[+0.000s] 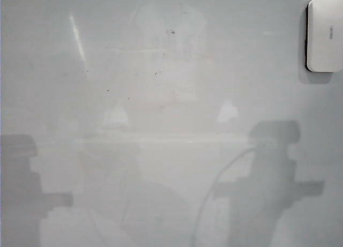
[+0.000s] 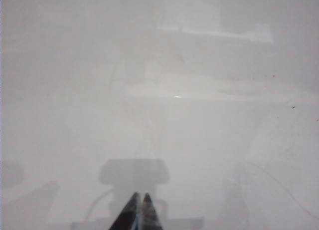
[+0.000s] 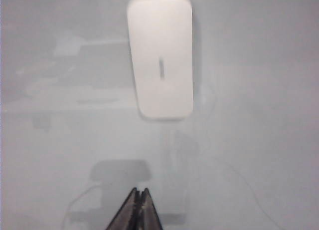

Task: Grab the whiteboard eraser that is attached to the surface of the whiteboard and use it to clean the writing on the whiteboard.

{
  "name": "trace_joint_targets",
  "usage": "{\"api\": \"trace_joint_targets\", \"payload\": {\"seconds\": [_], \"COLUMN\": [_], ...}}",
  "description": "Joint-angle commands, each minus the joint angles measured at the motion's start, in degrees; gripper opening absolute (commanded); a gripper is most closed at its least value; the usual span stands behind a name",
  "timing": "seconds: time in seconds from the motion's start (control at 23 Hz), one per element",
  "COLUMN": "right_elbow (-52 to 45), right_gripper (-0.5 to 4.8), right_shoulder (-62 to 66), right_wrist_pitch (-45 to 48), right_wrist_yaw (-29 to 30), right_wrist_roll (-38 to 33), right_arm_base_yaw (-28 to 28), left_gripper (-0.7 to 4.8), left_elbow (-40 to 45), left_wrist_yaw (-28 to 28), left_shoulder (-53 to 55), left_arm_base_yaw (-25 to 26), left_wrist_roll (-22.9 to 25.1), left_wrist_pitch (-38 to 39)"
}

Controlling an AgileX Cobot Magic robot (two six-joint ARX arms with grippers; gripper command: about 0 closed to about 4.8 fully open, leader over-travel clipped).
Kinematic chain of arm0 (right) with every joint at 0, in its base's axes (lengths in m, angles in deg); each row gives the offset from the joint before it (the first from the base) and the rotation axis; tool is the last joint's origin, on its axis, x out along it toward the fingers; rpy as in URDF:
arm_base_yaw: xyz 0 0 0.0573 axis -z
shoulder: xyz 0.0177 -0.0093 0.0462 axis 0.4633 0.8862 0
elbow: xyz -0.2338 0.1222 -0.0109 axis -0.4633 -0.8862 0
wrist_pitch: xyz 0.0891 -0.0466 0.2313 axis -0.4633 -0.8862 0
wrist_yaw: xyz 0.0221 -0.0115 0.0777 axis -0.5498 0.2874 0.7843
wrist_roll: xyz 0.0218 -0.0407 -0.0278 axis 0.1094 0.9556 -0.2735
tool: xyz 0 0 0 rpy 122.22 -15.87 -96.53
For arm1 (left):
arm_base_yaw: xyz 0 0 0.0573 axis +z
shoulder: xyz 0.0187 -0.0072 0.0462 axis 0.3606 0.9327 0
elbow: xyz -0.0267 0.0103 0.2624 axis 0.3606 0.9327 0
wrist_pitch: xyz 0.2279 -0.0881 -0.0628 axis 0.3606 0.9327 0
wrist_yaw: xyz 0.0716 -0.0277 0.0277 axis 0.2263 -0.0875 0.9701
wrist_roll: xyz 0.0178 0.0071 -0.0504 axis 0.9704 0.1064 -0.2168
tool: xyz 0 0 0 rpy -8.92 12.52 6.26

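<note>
The whiteboard fills every view, glossy pale grey. The whiteboard eraser, a white rounded block with a dark felt edge, sticks to the board at the exterior view's top right corner. In the right wrist view the eraser lies ahead of my right gripper, well apart from it. That gripper's tips are pressed together, holding nothing. My left gripper is shut too, over bare board. The writing is out of view; only faint smudges show. Neither gripper itself shows in the exterior view.
Grey arm silhouettes fall on the board at the exterior view's lower left and lower right. A few tiny dark specks and a glare streak mark the upper board.
</note>
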Motion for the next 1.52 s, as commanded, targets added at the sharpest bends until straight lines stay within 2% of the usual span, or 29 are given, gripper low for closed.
{"api": "trace_joint_targets", "payload": {"seconds": [0.04, 0.3, 0.74, 1.3, 1.39, 1.52], "right_elbow": [-3.8, -9.2, -9.3, -10.4, -13.1, -14.1], "right_gripper": [-0.06, -0.04, -0.05, -0.05, -0.05, -0.05], "right_shoulder": [-1.2, -1.4, -1.4, -1.6, -1.6, -1.6], "right_wrist_pitch": [7.5, 8.7, 8.7, 14.2, 17.8, 17.0], "right_wrist_yaw": [-0.5, -0.1, -0.1, -0.5, -0.5, -0.5], "right_wrist_roll": [-2.8, -3.5, -3.3, 7.0, 7.4, 7.4], "right_arm_base_yaw": [0.0, 0.0, 0.0, 0.6, 1.1, 1.3], "left_gripper": [-0.05, -0.05, -0.05, -0.05, -0.05, -0.05], "left_elbow": [-0.3, -0.3, -0.3, -0.3, -0.3, -0.3], "left_wrist_yaw": [0.1, 0.1, 0.1, 0.1, 0.1, 0.1], "left_shoulder": [0.1, 0.1, 0.1, 0.0, 0.0, 0.0], "left_arm_base_yaw": [-0.1, -0.1, -0.1, -0.1, -0.1, -0.1], "left_wrist_roll": [0.1, 0.0, 0.0, 0.0, 0.0, 0.0], "left_wrist_pitch": [-1.2, -1.1, -1.0, -1.0, -1.0, -1.0]}}
